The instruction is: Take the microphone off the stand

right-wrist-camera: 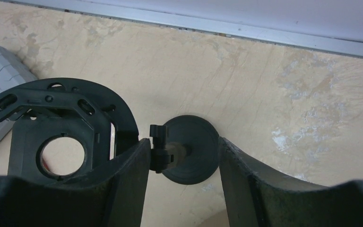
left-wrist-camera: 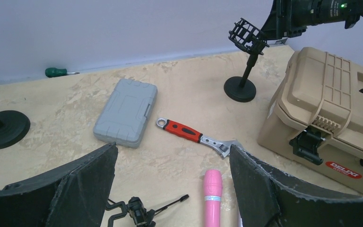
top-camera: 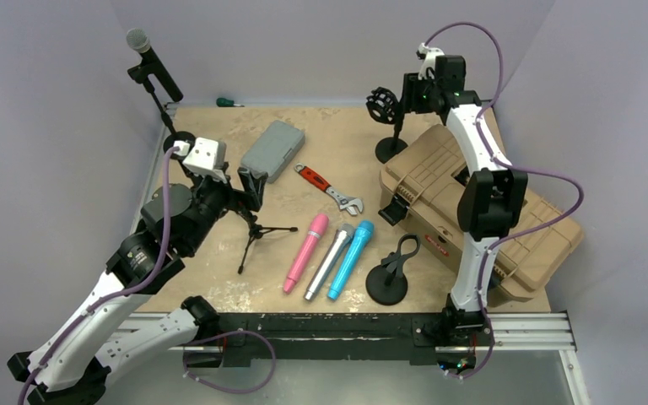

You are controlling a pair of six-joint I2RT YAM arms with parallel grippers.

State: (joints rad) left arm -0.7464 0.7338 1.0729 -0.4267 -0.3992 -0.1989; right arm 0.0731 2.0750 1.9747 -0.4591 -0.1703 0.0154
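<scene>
A black microphone [top-camera: 153, 61] with a grey mesh head sits tilted in the clip of a tall stand [top-camera: 163, 108] at the back left corner. Only the stand's round base [left-wrist-camera: 2, 128] shows in the left wrist view; the microphone is out of that view but for its tail end. My left gripper [top-camera: 253, 187] [left-wrist-camera: 172, 189] is open and empty, high over the table, to the right of and nearer than the stand. My right gripper [top-camera: 401, 94] [right-wrist-camera: 184, 179] is open and empty at the back right, its fingers either side of the post of an empty shock-mount stand [top-camera: 384, 105] [right-wrist-camera: 61, 127].
A grey case [top-camera: 272, 149] [left-wrist-camera: 126, 112], a red-handled wrench [top-camera: 329, 187] [left-wrist-camera: 194, 137], a small tripod [top-camera: 257, 236], pink [top-camera: 306, 251] [left-wrist-camera: 212, 196], silver [top-camera: 329, 260] and blue [top-camera: 351, 258] microphones, a short black stand [top-camera: 388, 274], a tan toolbox [top-camera: 472, 211] [left-wrist-camera: 331, 118] and a green screwdriver [top-camera: 228, 102].
</scene>
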